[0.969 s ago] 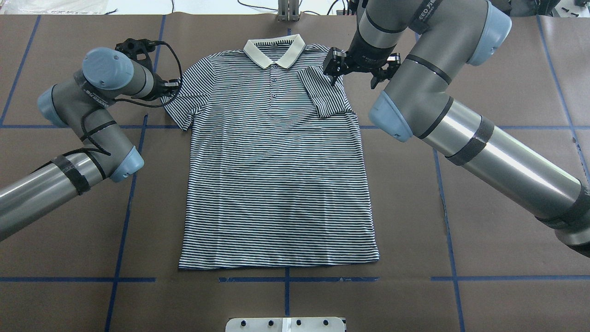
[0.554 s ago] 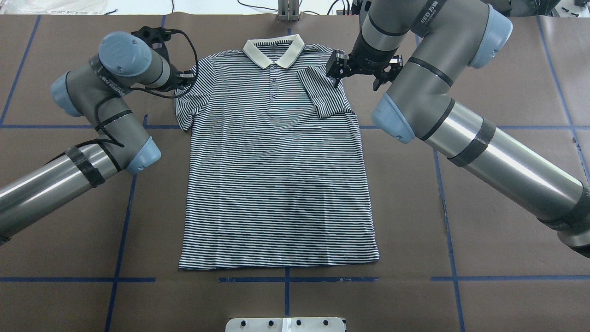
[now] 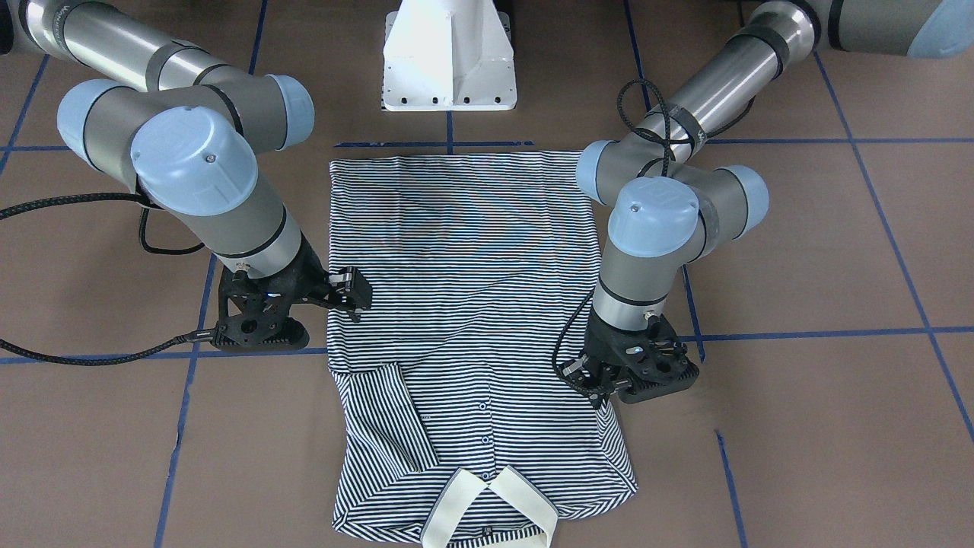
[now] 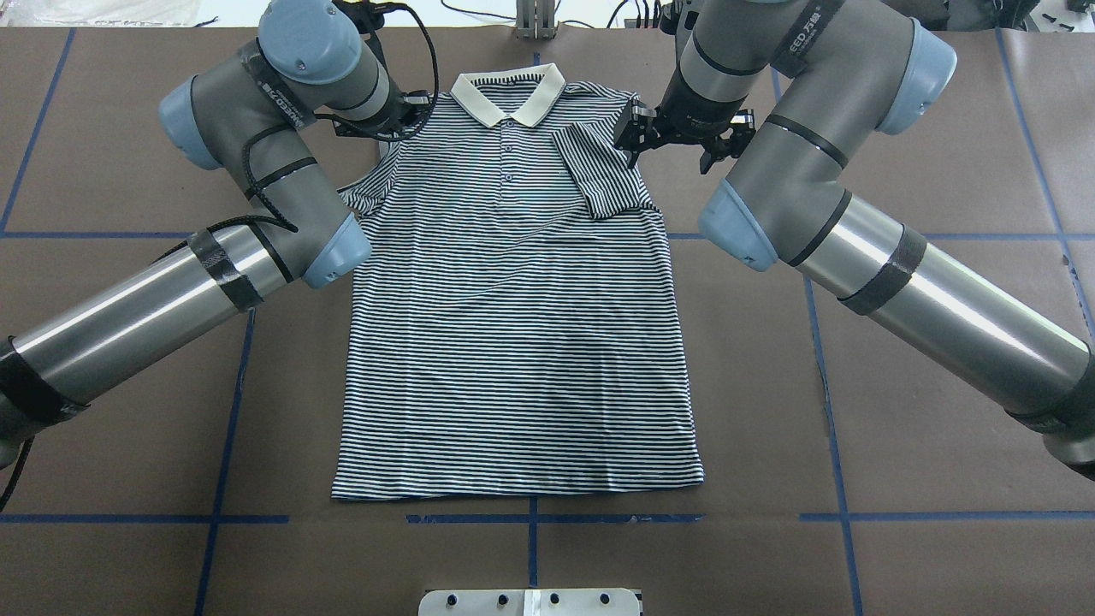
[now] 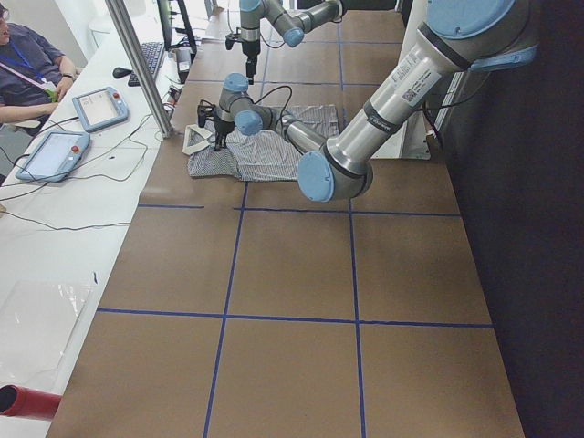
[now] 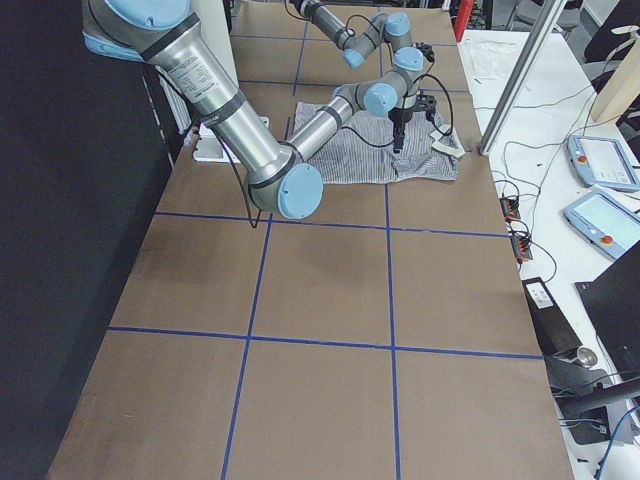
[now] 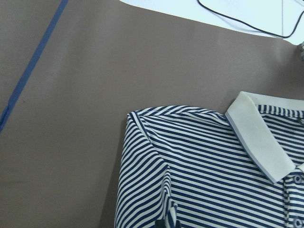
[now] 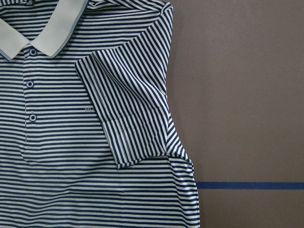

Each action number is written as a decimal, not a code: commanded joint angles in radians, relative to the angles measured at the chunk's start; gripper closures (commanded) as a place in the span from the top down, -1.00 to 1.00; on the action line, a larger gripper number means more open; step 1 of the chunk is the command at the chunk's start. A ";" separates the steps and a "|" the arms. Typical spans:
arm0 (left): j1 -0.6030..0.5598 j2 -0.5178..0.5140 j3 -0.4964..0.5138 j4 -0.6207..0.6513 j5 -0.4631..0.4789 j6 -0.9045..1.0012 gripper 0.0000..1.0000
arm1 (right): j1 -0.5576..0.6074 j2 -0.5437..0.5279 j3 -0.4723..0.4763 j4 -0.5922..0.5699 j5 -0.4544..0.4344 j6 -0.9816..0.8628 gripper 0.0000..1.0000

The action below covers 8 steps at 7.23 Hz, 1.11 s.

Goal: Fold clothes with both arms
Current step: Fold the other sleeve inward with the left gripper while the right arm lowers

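The navy-and-white striped polo shirt [image 4: 513, 342] lies flat, front up, its cream collar [image 4: 510, 92] at the far side of the table. One sleeve [image 4: 599, 175] lies folded in over the chest, also clear in the right wrist view as the sleeve [image 8: 128, 109]. My right gripper [image 4: 635, 141] hovers over that shoulder, open and holding nothing. My left gripper [image 4: 400, 115] is shut on the other sleeve [image 4: 368, 192] near the collar. That sleeve is lifted and drawn inward, its pinched edge [image 7: 168, 216] showing at the bottom of the left wrist view.
Blue tape lines [image 4: 231, 411] grid the brown table cover. The white pedestal base [image 3: 449, 61] stands at the robot's side, past the shirt's hem. A person [image 5: 27, 64] sits at a side bench with tablets [image 5: 100, 108] and cables.
My left arm has swung inward and toward the collar, dragging its sleeve off the table and over the shirt's shoulder. The right gripper has crept slightly away from the folded sleeve.
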<state>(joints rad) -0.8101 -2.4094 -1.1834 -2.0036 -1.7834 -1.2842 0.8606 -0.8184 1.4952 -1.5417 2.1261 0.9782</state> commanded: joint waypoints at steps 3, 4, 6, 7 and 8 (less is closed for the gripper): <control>0.029 -0.050 0.125 -0.125 0.001 -0.050 -1.00 | 0.002 -0.019 0.000 0.046 0.000 0.010 1.00; 0.032 -0.057 0.134 -0.130 -0.001 -0.049 -1.00 | 0.002 -0.019 0.000 0.046 0.000 0.010 1.00; 0.043 -0.059 0.154 -0.178 0.001 -0.070 -1.00 | 0.003 -0.018 0.000 0.046 0.000 0.011 1.00; 0.043 -0.059 0.154 -0.179 0.001 -0.070 -0.18 | 0.003 -0.018 0.000 0.046 0.000 0.011 1.00; 0.043 -0.060 0.153 -0.196 -0.001 -0.066 0.99 | 0.002 -0.016 0.000 0.046 0.000 0.011 1.00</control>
<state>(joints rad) -0.7677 -2.4683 -1.0311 -2.1842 -1.7828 -1.3517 0.8633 -0.8356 1.4956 -1.4956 2.1261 0.9894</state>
